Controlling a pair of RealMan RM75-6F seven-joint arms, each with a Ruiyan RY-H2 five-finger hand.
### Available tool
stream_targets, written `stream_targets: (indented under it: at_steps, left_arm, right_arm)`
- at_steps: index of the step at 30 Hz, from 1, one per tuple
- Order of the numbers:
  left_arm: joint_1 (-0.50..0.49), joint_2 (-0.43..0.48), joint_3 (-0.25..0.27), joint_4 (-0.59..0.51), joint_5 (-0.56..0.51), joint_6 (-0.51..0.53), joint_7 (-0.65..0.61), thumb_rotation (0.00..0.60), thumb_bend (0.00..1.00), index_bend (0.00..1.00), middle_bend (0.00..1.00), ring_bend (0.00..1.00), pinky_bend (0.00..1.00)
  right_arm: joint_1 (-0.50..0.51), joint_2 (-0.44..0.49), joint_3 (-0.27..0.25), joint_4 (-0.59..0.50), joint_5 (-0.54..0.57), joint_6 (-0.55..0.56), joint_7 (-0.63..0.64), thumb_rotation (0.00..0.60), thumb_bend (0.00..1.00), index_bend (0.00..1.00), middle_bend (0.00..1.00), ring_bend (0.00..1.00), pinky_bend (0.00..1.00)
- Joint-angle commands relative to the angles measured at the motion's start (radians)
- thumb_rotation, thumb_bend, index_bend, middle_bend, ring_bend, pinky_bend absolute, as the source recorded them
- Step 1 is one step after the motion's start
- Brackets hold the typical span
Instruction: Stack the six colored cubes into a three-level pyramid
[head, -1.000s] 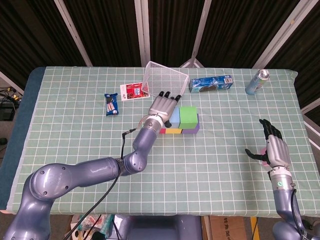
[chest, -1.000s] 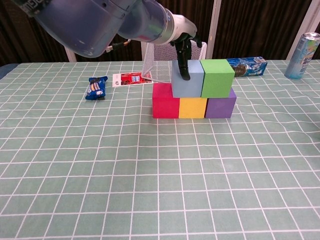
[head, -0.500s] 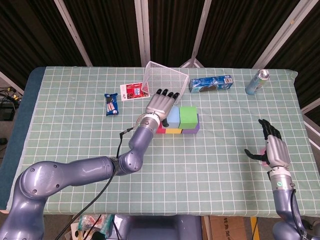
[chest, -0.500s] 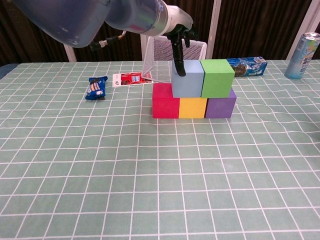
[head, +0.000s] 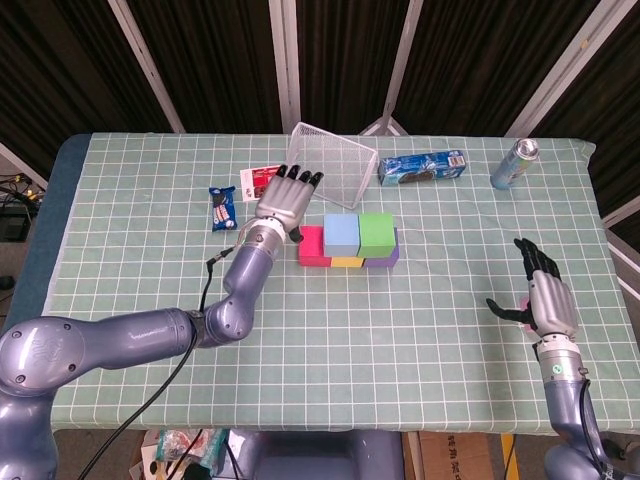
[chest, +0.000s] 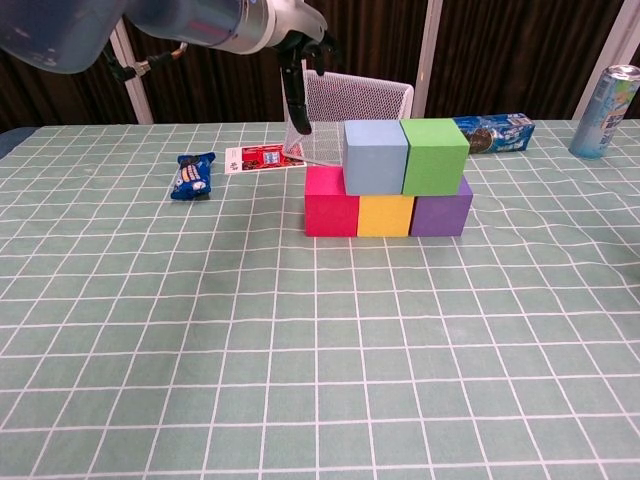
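Nearest, only the head view shows the right hand (head: 540, 296), low at the tabletop's (head: 430, 320) right edge, fingers spread, holding nothing that can be made out; a pinkish patch beside its palm is too blurred to name; the chest view misses this hand entirely. Further in, the red cube (chest: 331, 202), yellow cube (chest: 385, 215) and purple cube (chest: 441, 213) form a touching row whose long axis runs left to right; the chest view shows the blue cube (chest: 374, 157) and green cube (chest: 434, 156) stacked on it, side by side, while from above the yellow and purple are mostly hidden. Left of the blue cube the left hand (head: 285, 200) hovers, fingers extended and apart, empty, clear of the stack; behind sit a wire basket (chest: 345, 120), a snack packet (chest: 192, 175), a long blue packet (head: 421, 167) and a can (head: 514, 164).
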Motion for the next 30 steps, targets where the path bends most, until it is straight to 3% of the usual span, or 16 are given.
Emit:
stream_targets:
  at_steps: [1,12,30]
  left_arm:
    - [0.004,-0.01,0.002,0.016,0.005,0.003,-0.005,0.6,0.21,0.0,0.08,0.01,0.01]
    - [-0.009,-0.101,-0.006,0.118,0.022,-0.016,-0.01,0.6,0.28,0.0,0.09,0.01,0.01]
    - [-0.025,-0.176,-0.018,0.208,0.038,-0.041,0.009,0.6,0.36,0.0,0.09,0.01,0.01]
  right_arm:
    - [0.0,0.001,0.001,-0.002,0.0,0.001,0.0,0.6,0.24,0.0,0.0,0.0,0.0]
    - [0.001,0.0,0.001,0.004,0.004,-0.006,0.007,0.6,0.24,0.0,0.0,0.0,0.0]
    - [0.001,0.001,0.002,0.011,0.015,-0.018,0.019,0.6,0.24,0.0,0.0,0.0,0.0]
